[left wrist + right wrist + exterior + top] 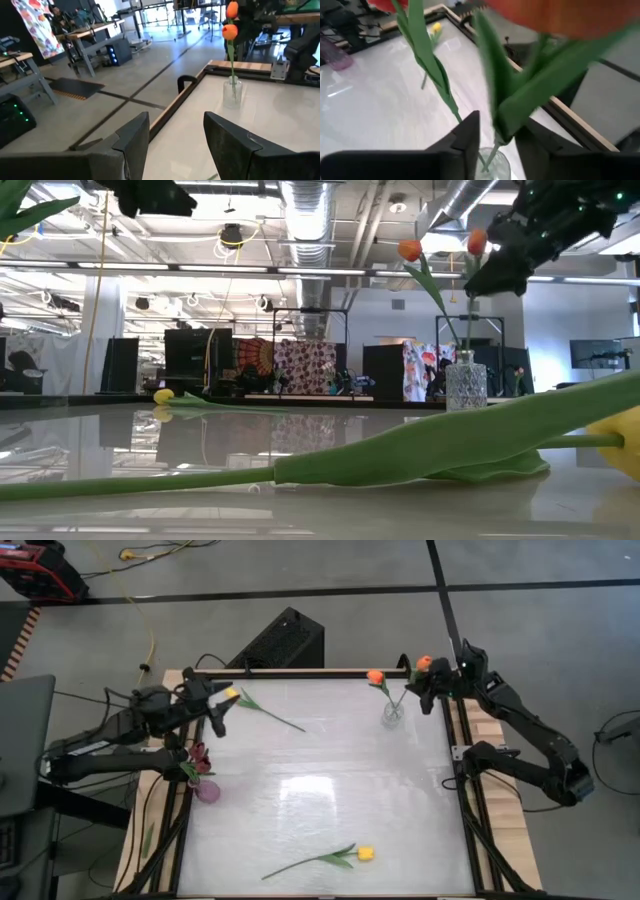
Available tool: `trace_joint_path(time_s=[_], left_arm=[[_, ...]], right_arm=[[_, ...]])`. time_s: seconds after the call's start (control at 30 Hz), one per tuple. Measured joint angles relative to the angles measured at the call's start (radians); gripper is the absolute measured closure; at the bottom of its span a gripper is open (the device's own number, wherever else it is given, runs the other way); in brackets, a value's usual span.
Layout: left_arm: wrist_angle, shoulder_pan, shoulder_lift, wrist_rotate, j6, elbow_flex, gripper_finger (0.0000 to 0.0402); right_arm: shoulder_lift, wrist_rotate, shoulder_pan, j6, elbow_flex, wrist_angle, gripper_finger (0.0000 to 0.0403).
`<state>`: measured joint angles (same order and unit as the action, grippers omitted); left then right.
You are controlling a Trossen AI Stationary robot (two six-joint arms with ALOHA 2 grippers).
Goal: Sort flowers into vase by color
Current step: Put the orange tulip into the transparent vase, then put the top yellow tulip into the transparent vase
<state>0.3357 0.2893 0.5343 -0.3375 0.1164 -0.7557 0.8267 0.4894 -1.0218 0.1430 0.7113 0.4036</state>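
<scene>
My right gripper is at the table's far right, opening around an orange tulip in the clear glass vase. That vase also holds another orange tulip. My left gripper is open and raised near the far-left corner, beside a yellow tulip that lies flat on the table. A second yellow tulip lies near the near edge. Dark red tulips stand in a pink vase at the left edge. My right gripper's two fingers are parted around the orange tulip at the leaf base on the stem, below the head. The tulip leans in the vase. Its stem end reaches down into the clear vase's mouth.
A raised wooden and black frame runs round the glossy white table. The long stem and leaf of the near yellow tulip cross the front of the low view. The table's middle holds nothing.
</scene>
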Motion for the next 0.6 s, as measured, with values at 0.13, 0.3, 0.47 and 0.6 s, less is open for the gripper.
trace_joint_path(time_s=[0.13,0.3,0.47,0.6], left_arm=[[-0.021,0.0,0.0,-0.004,0.008,0.023,0.0223],[-0.019,0.0,0.002,0.0,0.018,0.023,0.0223],[-0.02,0.0,0.011,0.001,0.029,0.023,0.0223],[-0.019,0.0,0.023,0.001,0.029,0.023,0.0223]], right_arm=[[0.011,-0.028,0.0,0.048,0.105,0.189,0.0211],[0.025,-0.026,0.0,0.054,0.251,0.443,0.0181],[0.046,-0.025,0.042,0.037,0.381,0.665,0.0179],[0.056,-0.026,0.114,-0.014,0.466,0.756,0.0184]])
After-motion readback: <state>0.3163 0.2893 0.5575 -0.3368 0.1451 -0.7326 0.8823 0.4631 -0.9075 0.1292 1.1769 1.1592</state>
